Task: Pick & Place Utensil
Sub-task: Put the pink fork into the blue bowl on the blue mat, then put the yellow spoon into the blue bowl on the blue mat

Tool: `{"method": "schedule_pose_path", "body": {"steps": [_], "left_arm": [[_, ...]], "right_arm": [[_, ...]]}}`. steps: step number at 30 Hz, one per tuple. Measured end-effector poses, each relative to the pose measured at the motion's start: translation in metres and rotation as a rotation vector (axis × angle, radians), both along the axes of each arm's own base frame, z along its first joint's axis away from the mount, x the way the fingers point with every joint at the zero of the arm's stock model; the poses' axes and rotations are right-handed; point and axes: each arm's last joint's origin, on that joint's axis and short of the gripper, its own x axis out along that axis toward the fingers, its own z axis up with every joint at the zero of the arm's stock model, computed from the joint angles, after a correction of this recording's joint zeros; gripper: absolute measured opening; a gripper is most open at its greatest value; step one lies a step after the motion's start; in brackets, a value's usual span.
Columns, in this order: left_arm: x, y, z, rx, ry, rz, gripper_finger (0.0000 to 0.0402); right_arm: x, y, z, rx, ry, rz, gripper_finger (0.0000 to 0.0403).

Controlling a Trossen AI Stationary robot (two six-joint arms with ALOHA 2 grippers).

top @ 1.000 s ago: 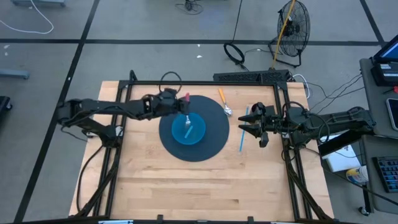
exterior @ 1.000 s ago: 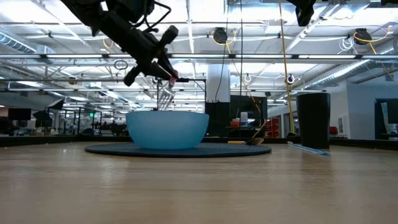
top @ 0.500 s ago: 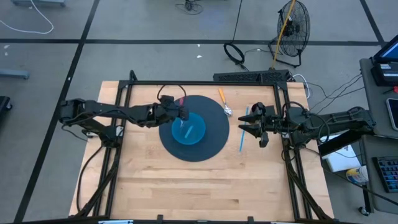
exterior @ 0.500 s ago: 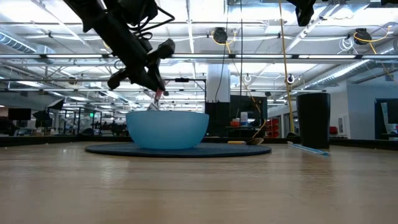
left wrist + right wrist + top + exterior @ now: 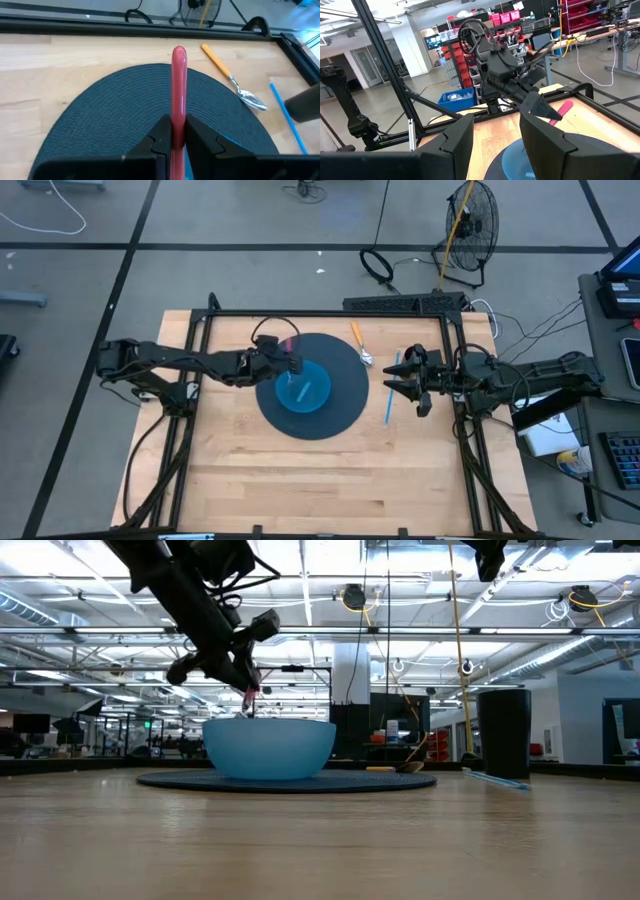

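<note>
Your left gripper (image 5: 177, 135) is clamped on the pink-handled utensil (image 5: 179, 85), handle projecting past the fingertips, above the blue bowl (image 5: 303, 389) on the dark round mat (image 5: 340, 395). Your right gripper (image 5: 398, 380) waits beside the mat, fingers apart. No legible writing.

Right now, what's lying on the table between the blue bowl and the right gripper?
In the high view, the orange-handled spoon and a blue straw-like stick lie between the blue bowl and the right gripper.
</note>
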Motion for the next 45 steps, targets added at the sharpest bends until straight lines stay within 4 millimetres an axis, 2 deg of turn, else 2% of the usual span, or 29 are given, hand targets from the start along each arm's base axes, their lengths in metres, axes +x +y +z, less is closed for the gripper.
{"method": "schedule_pose_path", "body": {"steps": [12, 16, 25, 39, 45], "left_arm": [[0.020, 0.002, -0.029, -0.055, -0.010, -0.022, 0.0040], [0.021, 0.002, -0.030, -0.055, -0.005, -0.022, 0.0053], [0.021, 0.003, -0.030, -0.047, 0.004, -0.025, 0.0047], [0.020, 0.005, -0.030, -0.049, 0.009, -0.021, 0.0120], [0.021, 0.005, -0.030, -0.039, 0.014, -0.039, 0.0137]], "right_arm": [[0.000, 0.000, 0.000, 0.012, 0.000, 0.001, 0.0155], [0.000, 0.000, -0.001, 0.020, 0.004, 0.004, 0.0155], [0.000, 0.000, 0.000, 0.020, 0.003, 0.004, 0.0155], [0.000, 0.000, 0.000, 0.021, 0.003, 0.004, 0.0155], [0.000, 0.000, 0.000, 0.021, 0.003, 0.004, 0.0155]]}}
